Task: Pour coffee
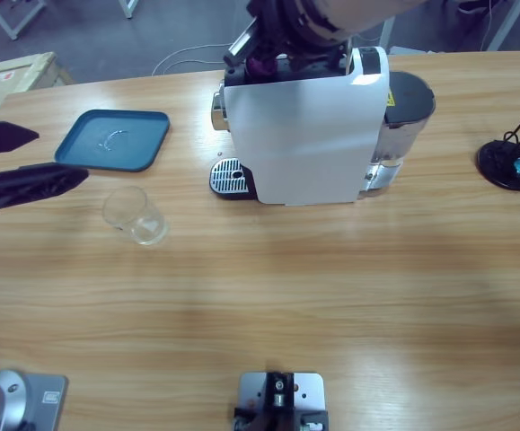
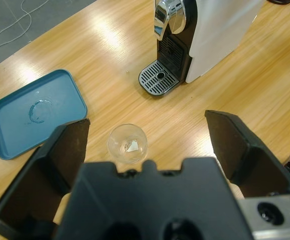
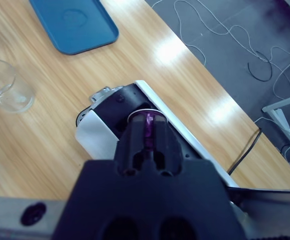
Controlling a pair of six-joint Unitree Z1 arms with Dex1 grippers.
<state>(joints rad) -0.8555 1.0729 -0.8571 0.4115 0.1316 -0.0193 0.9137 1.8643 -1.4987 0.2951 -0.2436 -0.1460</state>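
Left gripper (image 2: 145, 145) wide open, empty; empty glass (image 2: 127, 143) upright dead ahead between jaws, nearer this arm. Right gripper (image 3: 148, 131) pinching purple capsule (image 3: 148, 125) over coffee machine (image 3: 129, 117) top slot. No coffee visible yet.
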